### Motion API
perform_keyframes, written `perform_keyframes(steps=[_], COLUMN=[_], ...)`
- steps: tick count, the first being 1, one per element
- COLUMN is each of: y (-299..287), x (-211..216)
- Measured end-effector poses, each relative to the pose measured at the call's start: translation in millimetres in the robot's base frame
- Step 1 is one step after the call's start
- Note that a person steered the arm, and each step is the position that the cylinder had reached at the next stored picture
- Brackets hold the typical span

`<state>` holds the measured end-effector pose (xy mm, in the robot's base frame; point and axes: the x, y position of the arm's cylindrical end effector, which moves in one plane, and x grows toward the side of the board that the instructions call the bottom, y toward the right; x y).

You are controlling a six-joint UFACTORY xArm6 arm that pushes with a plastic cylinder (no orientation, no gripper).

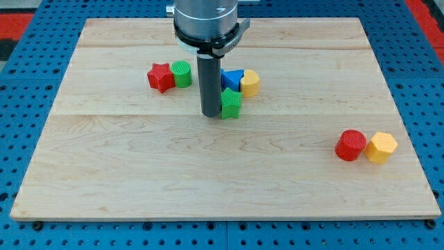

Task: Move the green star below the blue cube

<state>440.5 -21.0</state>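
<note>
The green star [231, 103] lies near the board's middle, just below the blue block [232, 78], which is partly hidden behind my rod; its shape is hard to make out. My tip [211, 114] rests on the board right against the green star's left side. The rod stands upright and covers the blue block's left part.
A yellow block [250, 82] touches the blue block's right side. A red star [160, 77] and a green cylinder [182, 73] sit together to the left. A red cylinder [351, 145] and a yellow hexagonal block [381, 147] sit at the right. The wooden board [139, 180] lies on a blue pegboard.
</note>
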Motion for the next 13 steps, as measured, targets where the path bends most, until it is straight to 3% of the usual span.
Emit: perform_keyframes(steps=[2,3,7,10,13], y=[51,81,20,69,27], x=[41,42,17,18,-5])
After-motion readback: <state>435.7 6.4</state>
